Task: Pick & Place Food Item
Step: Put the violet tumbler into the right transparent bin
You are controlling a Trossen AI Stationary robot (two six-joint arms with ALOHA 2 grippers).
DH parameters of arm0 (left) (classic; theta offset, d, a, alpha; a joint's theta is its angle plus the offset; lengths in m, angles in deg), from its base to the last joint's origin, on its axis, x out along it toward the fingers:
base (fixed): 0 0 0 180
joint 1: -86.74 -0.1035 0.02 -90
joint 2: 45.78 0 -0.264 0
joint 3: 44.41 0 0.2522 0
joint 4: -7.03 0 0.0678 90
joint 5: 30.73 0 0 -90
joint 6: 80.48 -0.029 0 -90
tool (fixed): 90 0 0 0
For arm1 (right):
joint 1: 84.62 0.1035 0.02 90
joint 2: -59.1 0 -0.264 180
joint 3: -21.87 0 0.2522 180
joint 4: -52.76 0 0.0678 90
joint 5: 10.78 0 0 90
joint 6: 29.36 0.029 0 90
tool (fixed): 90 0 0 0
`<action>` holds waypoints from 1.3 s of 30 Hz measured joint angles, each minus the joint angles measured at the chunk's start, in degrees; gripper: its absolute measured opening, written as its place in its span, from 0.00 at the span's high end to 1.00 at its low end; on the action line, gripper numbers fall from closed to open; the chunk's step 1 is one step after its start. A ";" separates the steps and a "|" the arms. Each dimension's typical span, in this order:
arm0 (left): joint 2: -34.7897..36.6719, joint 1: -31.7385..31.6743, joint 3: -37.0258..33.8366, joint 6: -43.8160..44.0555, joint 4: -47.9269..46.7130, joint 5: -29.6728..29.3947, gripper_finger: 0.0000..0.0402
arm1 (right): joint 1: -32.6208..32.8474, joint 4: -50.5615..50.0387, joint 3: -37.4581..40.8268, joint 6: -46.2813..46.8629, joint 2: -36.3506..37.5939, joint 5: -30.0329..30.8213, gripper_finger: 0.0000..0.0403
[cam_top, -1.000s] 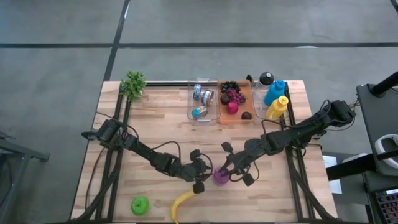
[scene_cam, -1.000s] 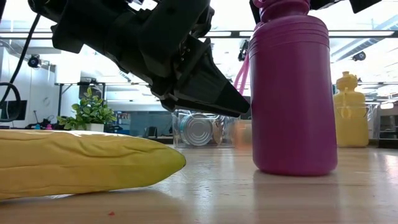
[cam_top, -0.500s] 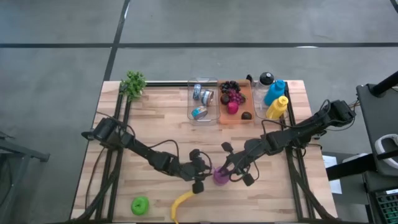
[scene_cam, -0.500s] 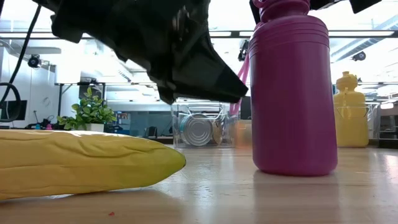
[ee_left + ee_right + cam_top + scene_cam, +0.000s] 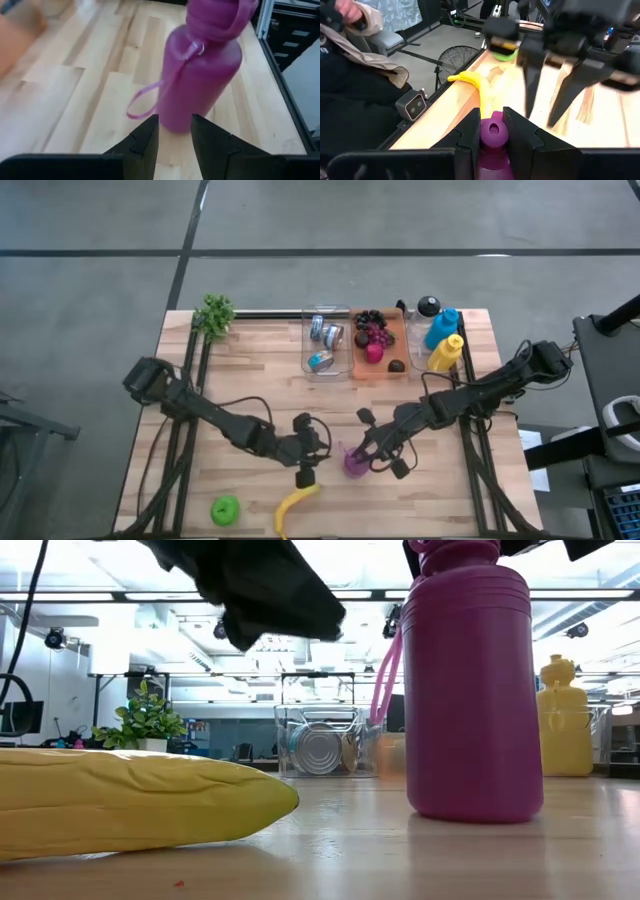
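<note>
On the near left of the table [image 5: 250, 370] lies a green round item [image 5: 225, 509], too small to tell what it is. The banana [image 5: 293, 507] lies at the near edge; low view cuts off its left end. Left gripper [image 5: 305, 452] hangs just above the banana's far end, fingers a bit apart w/ nothing between; low view shows only its dark underside. Just to its right stands the purple bottle [image 5: 354, 462], upright. Right gripper [image 5: 369, 451] is clamped on the bottle's cap; in the right wrist view the body is hidden under the fingers [image 5: 470, 131]. No label or writing can be read on the bottle. In the bins [image 5: 326, 342] at the far side, contents are hard to make out.
</note>
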 joint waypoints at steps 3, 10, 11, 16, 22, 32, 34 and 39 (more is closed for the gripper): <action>3.57 0.33 0.00 0.02 -4.16 -0.13 0.71 | -0.06 -0.40 0.00 0.08 0.27 0.04 0.84; 11.66 0.35 0.00 -0.61 -11.00 -0.25 0.71 | -0.04 -1.21 0.04 2.12 1.20 0.58 0.84; 12.70 0.35 0.00 -1.42 -12.02 -0.37 0.71 | -0.04 -1.39 -0.01 2.38 1.25 0.72 0.84; 16.13 0.39 -0.13 -4.02 -12.96 -0.39 0.71 | 0.00 -3.59 -0.13 2.87 2.72 4.46 0.84; 17.21 0.39 -0.22 -4.50 -13.86 -1.26 0.71 | 0.00 -4.54 -0.09 2.96 4.84 5.01 0.84; 17.23 0.46 -0.24 -4.31 -14.01 -1.64 0.71 | 0.00 -11.80 -0.17 6.63 13.60 14.72 0.84; 17.23 0.58 -0.24 -4.31 -14.17 -1.66 0.71 | 0.00 -13.70 -0.20 7.76 16.44 18.39 0.84; 17.23 0.66 -0.24 -4.35 -14.21 -1.64 0.71 | -0.02 -20.75 -0.20 11.40 23.84 29.75 0.84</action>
